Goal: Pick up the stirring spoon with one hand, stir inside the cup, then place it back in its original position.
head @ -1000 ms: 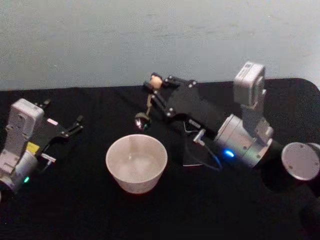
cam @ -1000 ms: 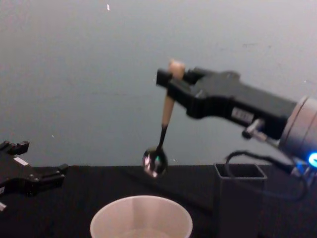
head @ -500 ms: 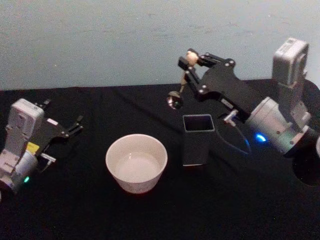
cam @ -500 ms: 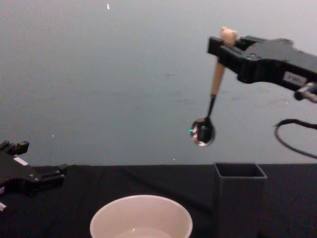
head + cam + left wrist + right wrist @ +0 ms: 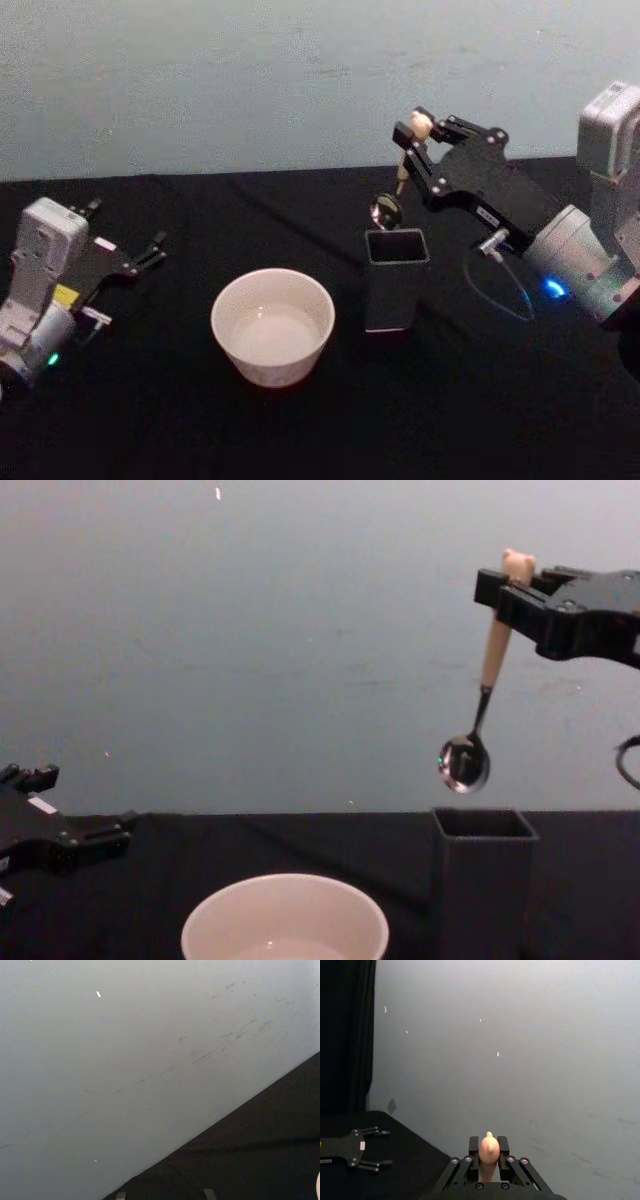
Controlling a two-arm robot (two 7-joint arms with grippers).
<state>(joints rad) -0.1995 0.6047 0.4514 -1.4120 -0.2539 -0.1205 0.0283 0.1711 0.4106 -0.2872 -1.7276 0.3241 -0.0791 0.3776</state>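
Chest view: right end effector (image 5: 512, 588) grips stirring spoon (image 5: 494, 650) aloft.

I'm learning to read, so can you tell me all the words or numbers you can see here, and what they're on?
Nothing here can be read.
The white label on the left gripper, held above the table: too blurred to read.
The yellow sticker on the left arm: too blurred to read.
The spoon held by the right gripper over the holder, and the cup: no writing shows.
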